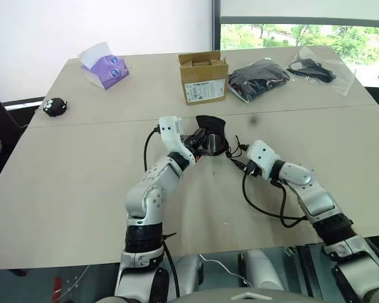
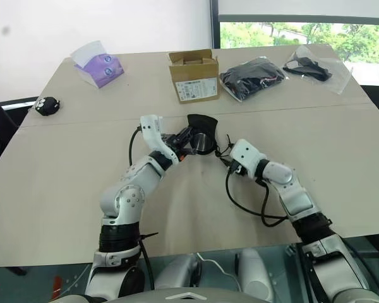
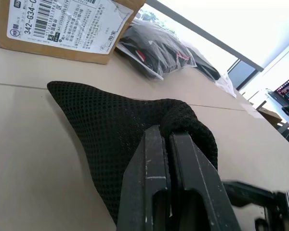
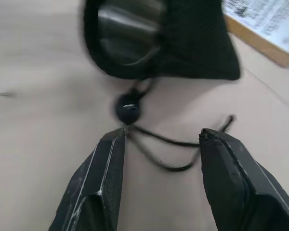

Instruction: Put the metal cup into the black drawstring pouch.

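Your shiny steel cup [image 4: 130, 36] sits inside the black mesh pouch [image 3: 115, 130], table centre, box [image 1: 203, 78] at 12 o'clock. Left gripper [image 3: 169, 144] pinches pouch rim; right gripper [image 4: 161, 139] gapes empty over the cord [image 4: 159, 142].

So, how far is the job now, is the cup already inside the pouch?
Mostly done: the metal cup sits inside the mouth of the black drawstring pouch. In hand: the left gripper pinches the pouch's rim. The right gripper is open near the cord. Left: perhaps releasing the pouch.
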### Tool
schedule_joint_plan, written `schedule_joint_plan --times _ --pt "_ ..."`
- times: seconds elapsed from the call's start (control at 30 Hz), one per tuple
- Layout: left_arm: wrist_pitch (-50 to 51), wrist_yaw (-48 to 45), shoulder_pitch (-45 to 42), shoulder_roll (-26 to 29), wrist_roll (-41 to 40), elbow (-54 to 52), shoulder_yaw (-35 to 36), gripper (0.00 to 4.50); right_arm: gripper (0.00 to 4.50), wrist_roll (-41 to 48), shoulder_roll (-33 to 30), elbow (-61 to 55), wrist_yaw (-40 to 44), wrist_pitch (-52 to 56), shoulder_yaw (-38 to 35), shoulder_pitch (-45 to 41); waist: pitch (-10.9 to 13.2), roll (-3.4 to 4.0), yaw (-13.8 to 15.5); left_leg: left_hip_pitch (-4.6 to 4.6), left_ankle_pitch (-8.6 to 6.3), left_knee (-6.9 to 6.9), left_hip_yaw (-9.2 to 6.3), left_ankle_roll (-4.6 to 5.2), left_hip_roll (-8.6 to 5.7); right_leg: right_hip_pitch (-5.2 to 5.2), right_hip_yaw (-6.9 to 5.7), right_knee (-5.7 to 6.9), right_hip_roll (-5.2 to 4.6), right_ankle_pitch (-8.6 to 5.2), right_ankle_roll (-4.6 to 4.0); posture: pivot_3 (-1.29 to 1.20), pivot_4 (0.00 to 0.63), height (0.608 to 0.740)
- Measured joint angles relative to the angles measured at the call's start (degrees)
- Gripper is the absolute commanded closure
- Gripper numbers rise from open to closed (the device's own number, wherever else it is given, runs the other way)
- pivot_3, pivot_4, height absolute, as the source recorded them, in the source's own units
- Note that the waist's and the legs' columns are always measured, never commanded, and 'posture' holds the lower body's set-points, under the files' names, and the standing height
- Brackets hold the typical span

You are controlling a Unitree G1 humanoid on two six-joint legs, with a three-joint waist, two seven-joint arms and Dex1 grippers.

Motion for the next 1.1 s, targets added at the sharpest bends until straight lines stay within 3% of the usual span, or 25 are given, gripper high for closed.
schedule_joint_plan --times 0.23,0.37,0.53,0.83,0.93,1.03,1.1 --pt "0.00 0.02 1.93 1.70 -0.08 -1.10 0.12 4.50 2.07 3.39 -3.54 -0.69 4.61 4.55 -3.41 -0.13 0.00 -0.01 0.14 -0.02 0.00 0.00 -0.02 0.00 -0.06 0.01 -0.01 -0.04 -0.05 0.00 0.00 0.00 0.150 0.740" --pt "-0.05 -0.12 2.18 1.87 -0.06 -1.32 -0.90 4.50 2.07 8.83 3.31 -0.57 -0.06 12.11 -9.08 -3.50 0.01 0.00 -0.41 0.05 0.00 -0.04 0.06 0.00 0.05 -0.01 0.15 0.04 -0.06 0.00 0.00 0.00 0.150 0.740" --pt "-0.08 -0.19 2.41 2.32 -0.05 -1.42 -1.60 4.50 2.07 9.20 8.34 -0.37 -3.35 17.78 -8.09 -4.92 0.00 0.00 -0.17 0.00 0.00 -0.03 0.00 0.00 -0.02 -0.03 0.08 0.02 -0.04 0.00 0.00 0.00 0.150 0.740" --pt "-0.11 -0.10 3.62 2.56 -0.05 -1.65 -1.72 4.50 2.07 5.98 10.28 -0.11 -8.53 21.55 -5.48 -3.44 -0.04 -0.01 -0.05 0.05 0.00 0.00 -0.04 0.00 -0.06 0.01 0.05 0.05 -0.04 0.00 0.00 0.00 0.150 0.740" --pt "-0.11 -0.05 3.82 2.71 -0.05 -1.67 -1.73 4.50 2.90 5.63 11.00 -0.33 -10.35 22.41 -5.62 -3.42 -0.10 -0.07 -0.05 0.09 0.00 0.01 -0.03 0.00 -0.07 0.05 0.07 0.06 -0.04 0.00 0.00 0.00 0.150 0.740" --pt "-0.11 -0.04 4.05 2.83 -0.05 -2.05 -1.73 4.50 4.27 5.33 11.03 -0.42 -11.67 23.30 -5.92 -3.74 -0.11 -0.09 -0.10 0.10 0.00 0.01 -0.04 0.00 -0.07 0.05 0.05 0.06 -0.04 0.00 0.00 0.00 0.150 0.740" --pt "-0.11 -0.03 4.08 2.85 -0.05 -2.17 -1.82 4.50 4.39 5.08 11.02 -0.75 -11.85 24.16 -5.50 -3.90 -0.12 -0.10 -0.11 0.10 0.00 0.01 -0.04 0.00 -0.07 0.05 0.06 0.06 -0.04 0.00 0.00 0.00 0.150 0.740"
